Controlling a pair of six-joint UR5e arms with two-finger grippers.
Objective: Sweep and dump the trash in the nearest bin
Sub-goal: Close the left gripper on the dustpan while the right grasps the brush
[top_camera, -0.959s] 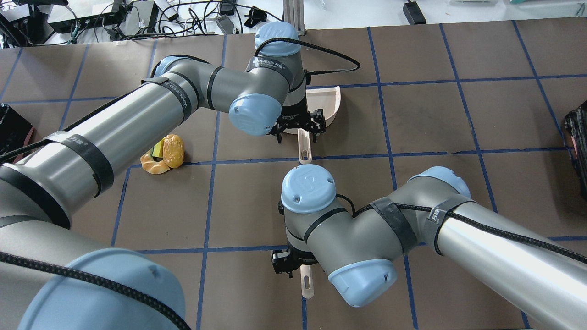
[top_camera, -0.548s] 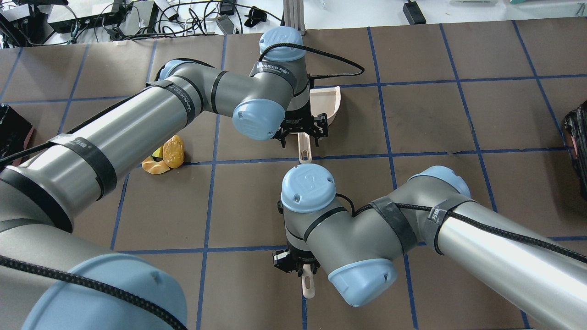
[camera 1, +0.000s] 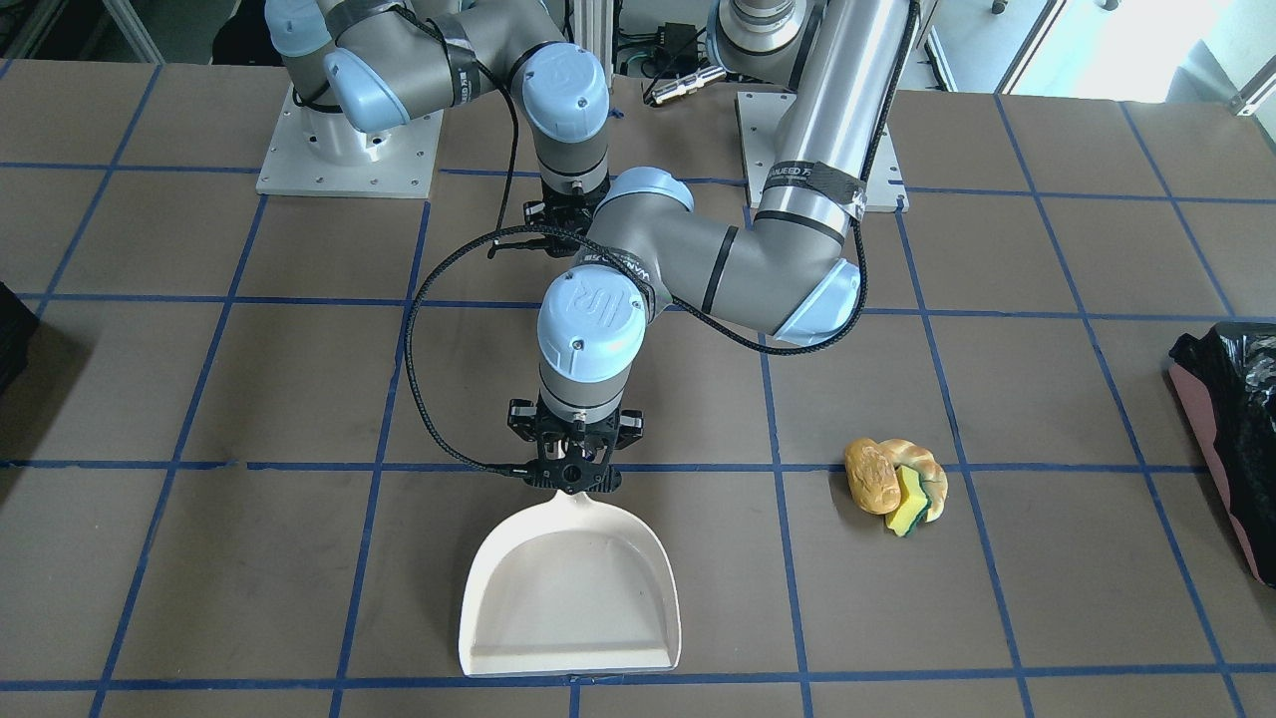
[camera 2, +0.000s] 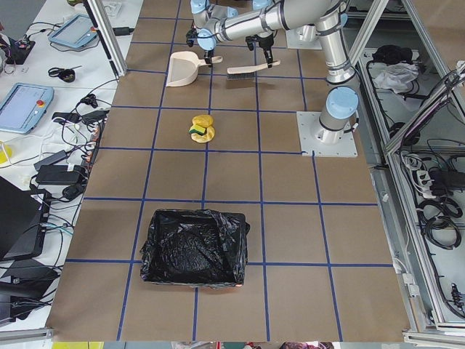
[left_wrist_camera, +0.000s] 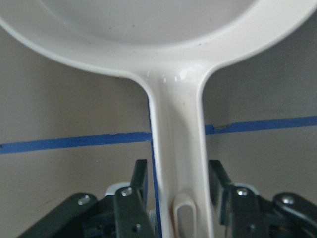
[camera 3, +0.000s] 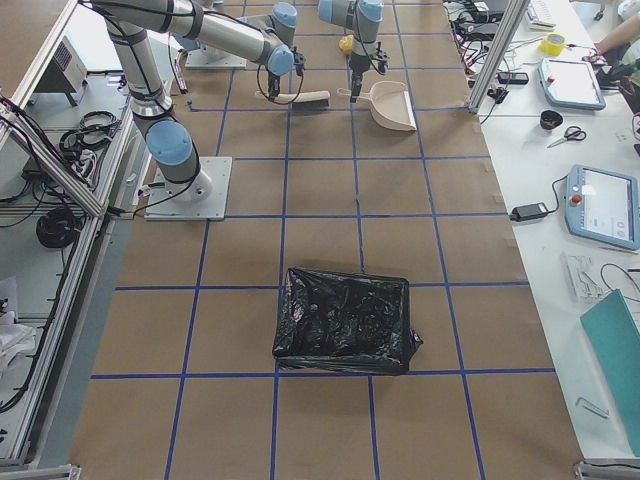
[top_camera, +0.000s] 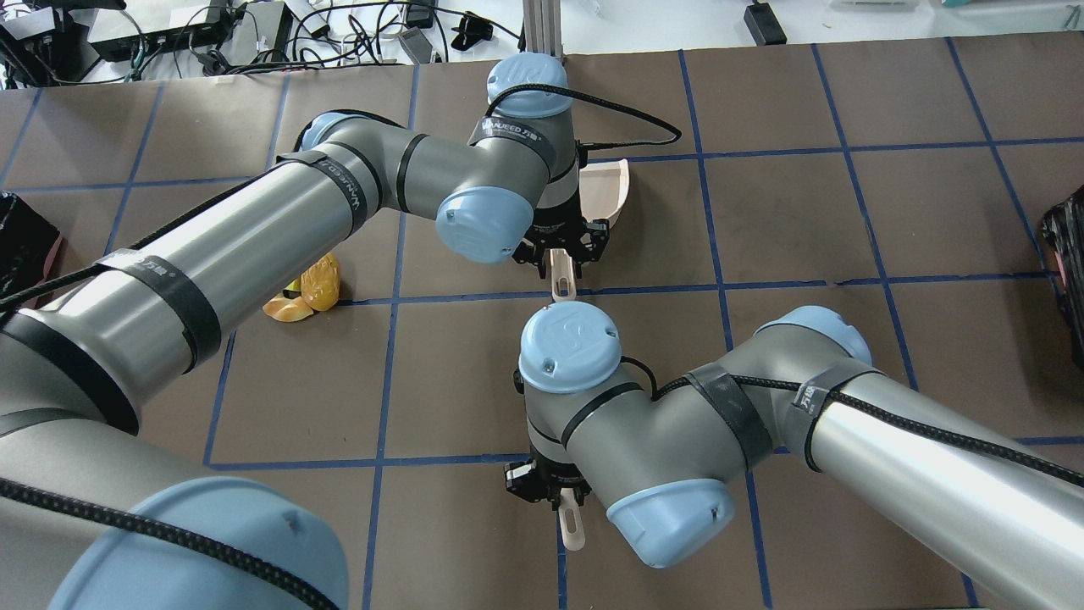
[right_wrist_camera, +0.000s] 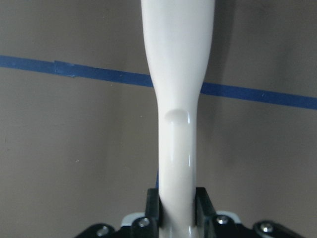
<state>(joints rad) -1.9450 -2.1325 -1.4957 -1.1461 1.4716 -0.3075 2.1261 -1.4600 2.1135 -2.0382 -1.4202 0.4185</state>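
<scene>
The trash (camera 1: 895, 477) is a small pile: a brown lump, a tan braided piece and a yellow-green sponge (top_camera: 305, 292). A cream dustpan (camera 1: 573, 588) lies flat on the table. My left gripper (camera 1: 573, 477) is low over its handle (left_wrist_camera: 178, 148). It is open, and its fingers (left_wrist_camera: 141, 171) straddle the handle closely with a thin gap showing. My right gripper (top_camera: 549, 491) is shut on the cream brush handle (right_wrist_camera: 177, 124). The brush (camera 2: 243, 70) lies nearer the robot's base. The bin (camera 2: 192, 247), pink with a black bag, stands at the table's left end (camera 1: 1231, 429).
A second black-bagged container (camera 3: 345, 320) stands at the table's right end, its edge showing in the overhead view (top_camera: 1069, 271). Blue tape lines grid the brown table. Cables and devices crowd the far side bench (top_camera: 169, 34).
My left gripper has shifted along the dustpan handle toward the handle's end. My right gripper has closed on the brush handle, whose tip now points slightly differently.
</scene>
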